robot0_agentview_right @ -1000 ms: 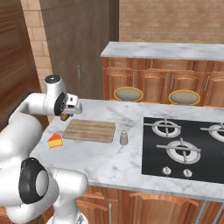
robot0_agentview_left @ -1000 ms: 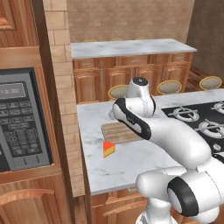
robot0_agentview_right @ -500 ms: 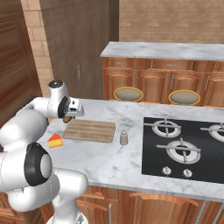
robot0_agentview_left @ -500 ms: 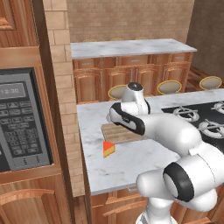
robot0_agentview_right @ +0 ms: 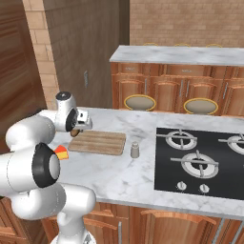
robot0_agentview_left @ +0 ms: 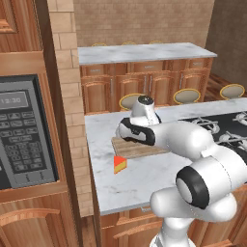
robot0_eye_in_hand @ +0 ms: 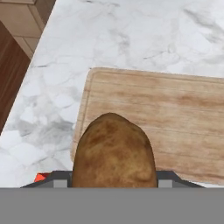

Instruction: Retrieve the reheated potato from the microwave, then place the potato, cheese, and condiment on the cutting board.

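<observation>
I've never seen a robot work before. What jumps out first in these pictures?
A brown potato sits in the gripper, right above the near-left end of a light-wood cutting board. Beside the board on the marble counter lies an orange-yellow cheese wedge, and a pale shaker bottle stands at the board's other end.

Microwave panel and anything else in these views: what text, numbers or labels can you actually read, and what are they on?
"12:30" on the small display at the top of the microwave panel, left base view; blurry, so a best reading.
Keypad buttons below the display: marked, but too small to read.
Stove knobs in the right base view: no legible marks.
Cutting board, cheese, condiment, potato: no text.
</observation>
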Motion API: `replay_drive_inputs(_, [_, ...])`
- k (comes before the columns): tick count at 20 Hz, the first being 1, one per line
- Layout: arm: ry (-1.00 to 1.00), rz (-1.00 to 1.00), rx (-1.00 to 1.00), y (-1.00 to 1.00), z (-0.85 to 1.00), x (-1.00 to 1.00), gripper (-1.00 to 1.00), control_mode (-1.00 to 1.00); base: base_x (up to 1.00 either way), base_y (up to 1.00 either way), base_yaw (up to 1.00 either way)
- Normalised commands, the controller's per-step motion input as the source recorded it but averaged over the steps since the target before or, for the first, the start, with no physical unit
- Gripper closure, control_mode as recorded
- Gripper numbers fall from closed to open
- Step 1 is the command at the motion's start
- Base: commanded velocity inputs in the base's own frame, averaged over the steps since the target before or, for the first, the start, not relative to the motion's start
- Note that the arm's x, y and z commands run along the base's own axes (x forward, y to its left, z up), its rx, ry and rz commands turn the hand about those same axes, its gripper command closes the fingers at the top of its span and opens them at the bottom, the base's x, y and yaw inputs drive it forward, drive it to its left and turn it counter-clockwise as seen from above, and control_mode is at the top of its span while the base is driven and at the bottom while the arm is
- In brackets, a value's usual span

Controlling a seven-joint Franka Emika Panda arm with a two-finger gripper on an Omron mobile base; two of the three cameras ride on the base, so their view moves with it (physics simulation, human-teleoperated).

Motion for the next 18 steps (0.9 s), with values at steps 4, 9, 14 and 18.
replay_drive_inputs(4, [0.0,0.0,0.0,0.05,-0.23,0.09,1.0,-1.0,0.0,0.0,0.0])
replay_drive_inputs(9, [0.0,0.0,0.0,0.02,-0.24,0.07,1.0,-1.0,0.0,0.0,0.0])
replay_drive_inputs(14, [0.0,-0.02,0.0,0.0,-0.28,0.13,1.0,-1.0,0.0,0.0,0.0])
replay_drive_inputs(18, [0.0,-0.01,0.0,0.01,-0.29,0.25,1.0,-1.0,0.0,0.0,0.0])
